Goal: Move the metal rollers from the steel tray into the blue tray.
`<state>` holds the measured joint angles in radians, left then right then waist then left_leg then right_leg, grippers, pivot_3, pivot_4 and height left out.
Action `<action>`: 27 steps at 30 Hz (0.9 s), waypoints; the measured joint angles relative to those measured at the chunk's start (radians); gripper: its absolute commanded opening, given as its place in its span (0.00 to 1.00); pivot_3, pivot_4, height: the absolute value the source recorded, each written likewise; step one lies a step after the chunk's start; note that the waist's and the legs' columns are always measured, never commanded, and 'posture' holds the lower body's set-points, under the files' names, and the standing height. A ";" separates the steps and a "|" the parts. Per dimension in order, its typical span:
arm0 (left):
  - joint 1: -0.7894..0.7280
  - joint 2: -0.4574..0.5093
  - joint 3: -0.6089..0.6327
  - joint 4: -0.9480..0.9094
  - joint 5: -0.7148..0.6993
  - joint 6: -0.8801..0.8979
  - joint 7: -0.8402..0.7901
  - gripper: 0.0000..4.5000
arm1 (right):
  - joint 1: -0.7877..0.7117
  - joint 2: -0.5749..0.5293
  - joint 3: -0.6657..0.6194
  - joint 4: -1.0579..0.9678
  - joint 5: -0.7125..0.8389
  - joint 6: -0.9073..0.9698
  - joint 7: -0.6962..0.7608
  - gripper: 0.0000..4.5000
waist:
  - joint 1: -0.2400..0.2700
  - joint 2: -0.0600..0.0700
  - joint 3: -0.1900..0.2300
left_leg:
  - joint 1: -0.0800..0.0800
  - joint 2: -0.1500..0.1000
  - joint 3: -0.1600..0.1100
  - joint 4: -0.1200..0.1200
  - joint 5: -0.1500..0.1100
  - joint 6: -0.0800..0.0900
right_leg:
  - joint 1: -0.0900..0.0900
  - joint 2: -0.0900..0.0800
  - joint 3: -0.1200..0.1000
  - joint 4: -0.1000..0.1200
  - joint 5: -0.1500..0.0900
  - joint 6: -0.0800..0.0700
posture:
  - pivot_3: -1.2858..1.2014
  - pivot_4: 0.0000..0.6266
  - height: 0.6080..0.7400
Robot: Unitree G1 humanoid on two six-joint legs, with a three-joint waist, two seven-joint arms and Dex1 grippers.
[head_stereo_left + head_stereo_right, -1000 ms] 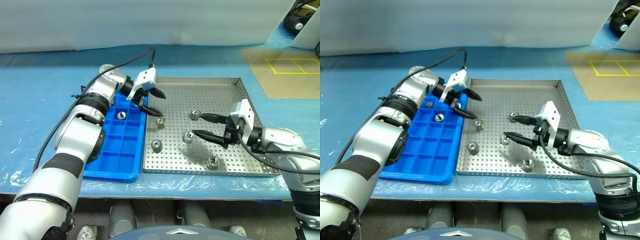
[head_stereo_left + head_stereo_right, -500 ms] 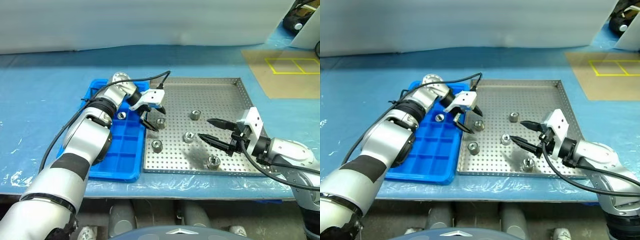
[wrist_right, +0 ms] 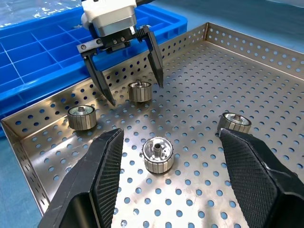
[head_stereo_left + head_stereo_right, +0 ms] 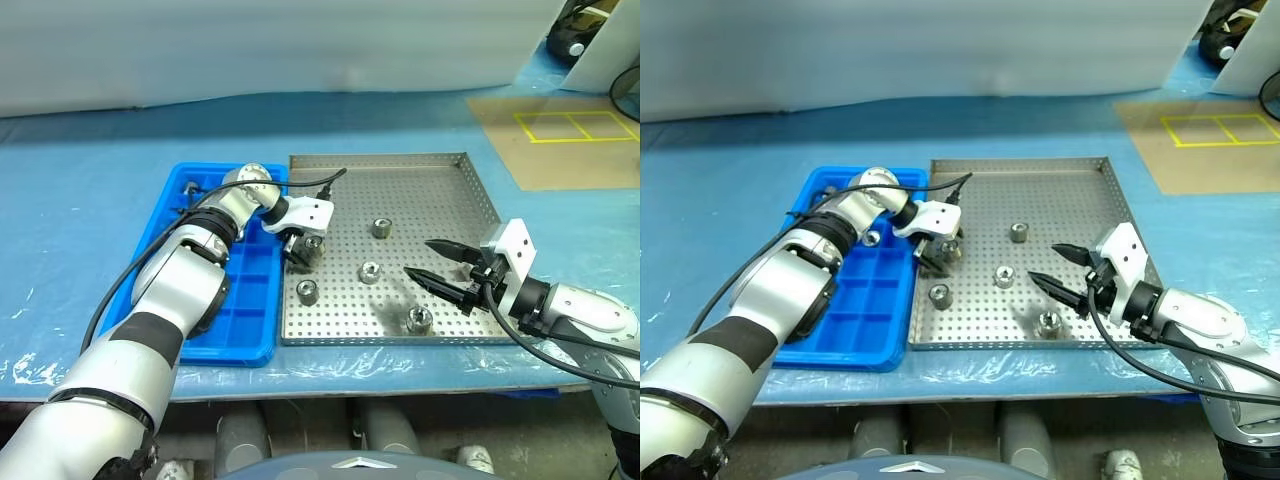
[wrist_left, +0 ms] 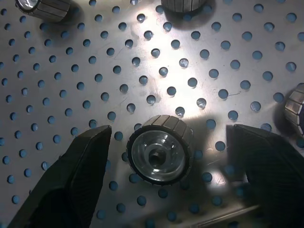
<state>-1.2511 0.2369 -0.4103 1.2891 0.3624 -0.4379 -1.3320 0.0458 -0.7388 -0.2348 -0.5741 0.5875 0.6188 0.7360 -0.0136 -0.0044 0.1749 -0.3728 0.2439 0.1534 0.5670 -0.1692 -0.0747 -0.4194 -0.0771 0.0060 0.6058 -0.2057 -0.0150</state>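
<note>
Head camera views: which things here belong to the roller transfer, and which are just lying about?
Part of the job:
- steel tray
- five metal rollers on it, e.g.
- blue tray, one roller already in it
- left gripper, open astride a roller
- right gripper, open

Lying about:
- blue table cover
- brown board with yellow lines

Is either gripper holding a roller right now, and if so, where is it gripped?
Neither. The left gripper straddles a metal roller with open fingers, not touching. The right gripper is open and empty.
</note>
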 measured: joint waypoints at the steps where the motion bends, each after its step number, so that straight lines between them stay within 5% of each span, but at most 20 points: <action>1: 0.000 0.000 -0.002 0.000 0.006 0.003 0.001 0.97 | 0.000 0.000 0.000 0.000 -0.001 -0.002 -0.002 0.74 | 0.000 0.000 0.000 | 0.001 0.000 0.000 0.000 0.000 0.000 | 0.000 0.000 0.000 0.000 0.000 0.000 | 0.31 0.24 1.00; 5: -0.001 0.001 -0.010 0.000 0.021 0.008 0.007 0.97 | 0.000 0.000 0.002 0.000 -0.015 -0.009 -0.011 0.74 | -0.002 0.001 -0.001 | 0.002 -0.001 0.000 0.000 0.000 0.000 | 0.001 0.000 0.000 0.000 0.000 0.001 | 0.31 0.24 1.00; 10: -0.001 0.001 -0.004 0.000 0.025 0.007 0.007 0.63 | -0.002 0.000 0.002 0.001 -0.021 -0.020 -0.014 0.75 | -0.002 0.001 -0.002 | 0.002 -0.001 0.000 0.000 0.000 0.000 | 0.001 0.000 0.000 0.000 0.000 0.001 | 0.31 0.24 1.00; 13: -0.001 0.001 -0.004 0.000 0.029 0.010 0.025 0.63 | -0.005 0.000 0.003 0.001 -0.024 -0.022 -0.015 0.75 | -0.002 0.002 -0.002 | 0.002 -0.001 0.000 0.000 0.000 0.000 | 0.001 0.000 -0.001 0.000 0.000 0.001 | 0.31 0.24 1.00; 18: -0.001 0.000 -0.004 0.001 0.031 0.010 0.034 0.38 | -0.029 0.000 0.012 0.009 -0.034 -0.028 -0.017 0.75 | -0.002 0.002 -0.003 | 0.002 -0.002 0.000 0.000 0.000 0.000 | 0.001 0.000 -0.001 0.000 0.000 0.001 | 0.31 0.24 1.00; 27: 0.001 0.009 0.029 0.005 0.009 0.033 0.024 0.38 | -0.066 0.003 0.033 0.042 -0.053 -0.045 -0.015 0.75 | -0.002 0.002 -0.003 | 0.001 -0.002 0.000 -0.002 0.000 0.001 | 0.000 0.000 -0.001 -0.001 0.000 0.001 | 0.33 0.24 1.00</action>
<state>-1.2504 0.2462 -0.3815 1.2939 0.3712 -0.4047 -1.3077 -0.0198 -0.7356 -0.2014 -0.5318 0.5347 0.5737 0.7213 -0.0159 -0.0026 0.1724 -0.3718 0.2422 0.1534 0.5650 -0.1696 -0.0741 -0.4196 -0.0773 0.0052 0.6044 -0.2058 -0.0137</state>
